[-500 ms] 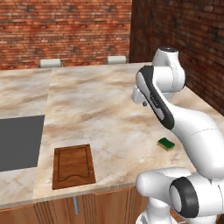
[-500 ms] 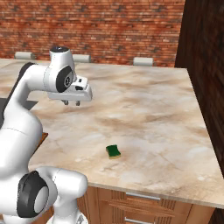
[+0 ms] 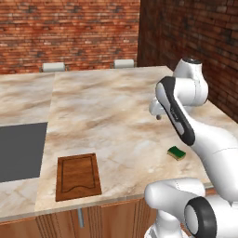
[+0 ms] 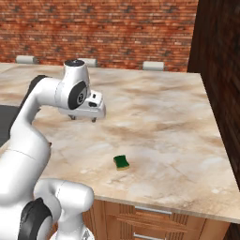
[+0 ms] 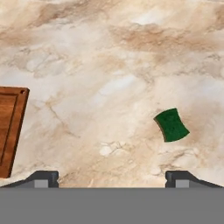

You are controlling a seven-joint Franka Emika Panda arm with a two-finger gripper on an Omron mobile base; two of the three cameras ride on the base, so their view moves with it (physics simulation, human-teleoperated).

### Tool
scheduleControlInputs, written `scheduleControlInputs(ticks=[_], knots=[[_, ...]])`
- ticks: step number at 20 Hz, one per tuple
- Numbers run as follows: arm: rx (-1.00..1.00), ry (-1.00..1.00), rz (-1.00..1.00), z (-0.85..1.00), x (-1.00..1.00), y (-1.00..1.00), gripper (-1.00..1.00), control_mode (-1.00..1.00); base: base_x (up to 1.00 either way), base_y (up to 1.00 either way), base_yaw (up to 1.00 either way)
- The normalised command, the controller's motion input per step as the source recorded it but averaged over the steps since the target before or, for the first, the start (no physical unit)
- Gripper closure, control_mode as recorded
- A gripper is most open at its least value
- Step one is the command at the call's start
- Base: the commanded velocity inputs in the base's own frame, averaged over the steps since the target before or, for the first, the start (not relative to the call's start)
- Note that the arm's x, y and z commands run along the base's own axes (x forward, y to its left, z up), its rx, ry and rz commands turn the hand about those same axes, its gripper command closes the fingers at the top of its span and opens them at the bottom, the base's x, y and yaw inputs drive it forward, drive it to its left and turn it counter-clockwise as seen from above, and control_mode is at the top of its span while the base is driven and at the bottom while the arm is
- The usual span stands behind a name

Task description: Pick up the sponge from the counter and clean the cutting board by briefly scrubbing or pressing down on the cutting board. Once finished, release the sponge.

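The jaws (image 4: pixel 82 118) stand released, the two dark finger tips (image 5: pixel 43 178) set wide apart at the bottom of the hand view, grasping nothing. They hang above the desk (image 3: pixel 107 111), well clear of its surface, pointing down at bare stone.

The sponge (image 4: pixel 121 162) lies flat on the desk, dark green side up, a sliver of yellow showing at its lower edge in the left base view (image 3: pixel 176 152). It sits near the front edge of the desk, apart from the jaws and nearer the robot's base than they are. In the hand view (image 5: pixel 171 125) it lies turned at a slant, just above the right finger tip.

The cutting board (image 3: pixel 78 176) — reddish-brown wood with a groove inside its rim — rests flat close to the front edge too, well apart from the sponge. Only its corner enters the hand view (image 5: pixel 11 127), at the left.

The desk is a broad beige-and-tan marbled slab with wooden cabinet fronts (image 4: pixel 140 218) beneath. A dark grey flat panel (image 3: pixel 21 151) is set into it, beside the board on the side away from the sponge. Behind the desk rises a red brick wall (image 4: pixel 108 28); a darker brick wall (image 3: pixel 195 37) meets it at the corner. Nothing lies on the board or the panel.
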Motion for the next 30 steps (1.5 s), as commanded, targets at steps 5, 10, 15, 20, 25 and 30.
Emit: scheduleControlInputs(ticks=[5,10,15,20,25,30], knots=[[0.05,0.12,-0.01,-0.66,0.10,-0.61,-1.00,-1.00,0.00,0.00,0.00],[-0.02,0.24,0.00,-0.67,0.27,-0.34,-1.00,-1.00,0.00,0.00,0.00],[-0.04,0.09,0.00,-0.64,0.19,-0.32,-1.00,-1.00,0.00,0.00,0.00],[0.00,0.00,0.00,-0.63,0.01,-0.40,-1.00,-1.00,0.00,0.00,0.00],[0.00,-0.01,0.02,-0.43,0.02,-0.25,-1.00,-1.00,0.00,0.00,0.00],[0.00,-0.01,0.03,-0.23,0.08,-0.12,-1.00,-1.00,0.00,0.00,0.00]])
